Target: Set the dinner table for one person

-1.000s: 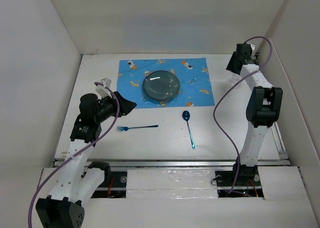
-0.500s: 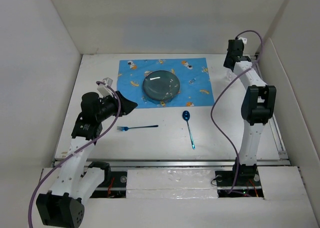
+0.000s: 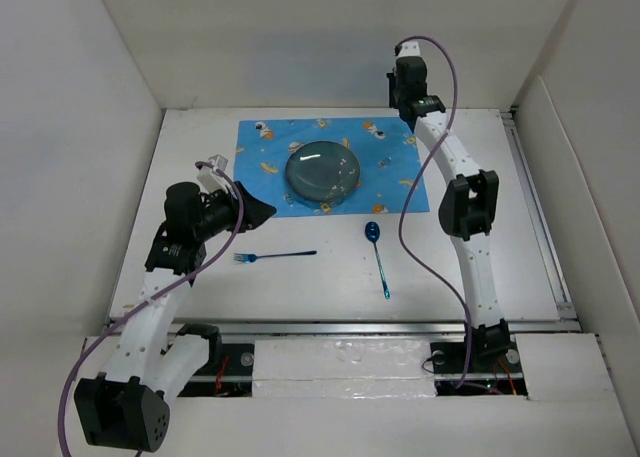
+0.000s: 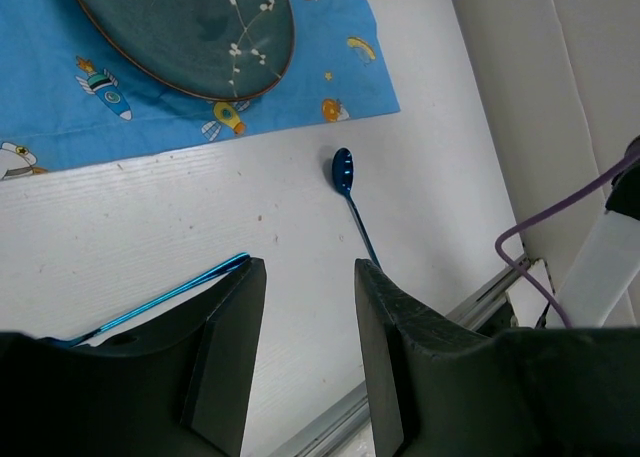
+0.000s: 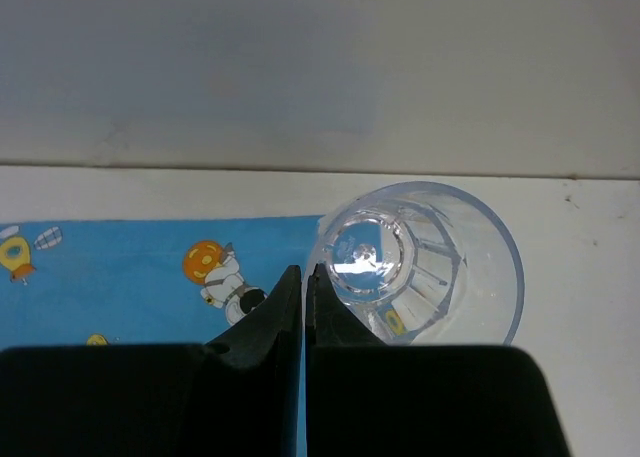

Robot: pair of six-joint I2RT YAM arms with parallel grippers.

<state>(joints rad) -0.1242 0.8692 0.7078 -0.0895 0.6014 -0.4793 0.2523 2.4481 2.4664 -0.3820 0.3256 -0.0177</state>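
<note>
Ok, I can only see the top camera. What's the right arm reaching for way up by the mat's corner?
Observer: A clear cup. The right wrist camera shows it at the mat's edge.
Operator: Did it grab it?
Observer: Looks like it. The right end effector is shut, with its tips pinched at the cup's rim.
Operator: And is the left one holding something?
Observer: No. The left wrist camera shows the left end effector open, with nothing between its fingers.
</note>
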